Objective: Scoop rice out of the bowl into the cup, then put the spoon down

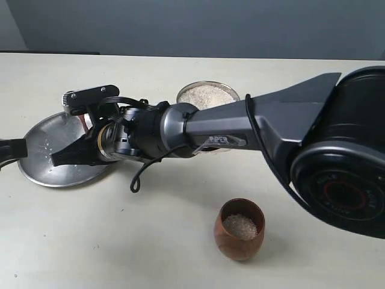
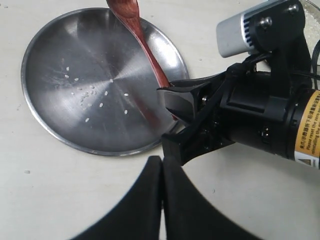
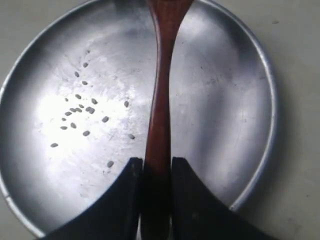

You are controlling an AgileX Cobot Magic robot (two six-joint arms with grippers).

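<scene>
The right claw [image 3: 156, 170] pinches the slim handle of the spoon [image 3: 159, 100] over the steel plate [image 3: 240, 100]. The spoon's long axis runs straight out from the claw across the plate, with its oval end pointing to the far rim. Loose grains [image 3: 75, 110] dot the plate. The left claw [image 2: 161, 172] is pressed together and empty, just off the plate's rim. The cup [image 1: 239, 232] stands well apart on the counter [image 1: 150, 241].

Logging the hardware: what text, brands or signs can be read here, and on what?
"PiPER": on the right arm, on its grey forearm shell.
yellow label near that arm's wrist: print too small to read.
warning triangle beneath it: a sign, no words.
</scene>
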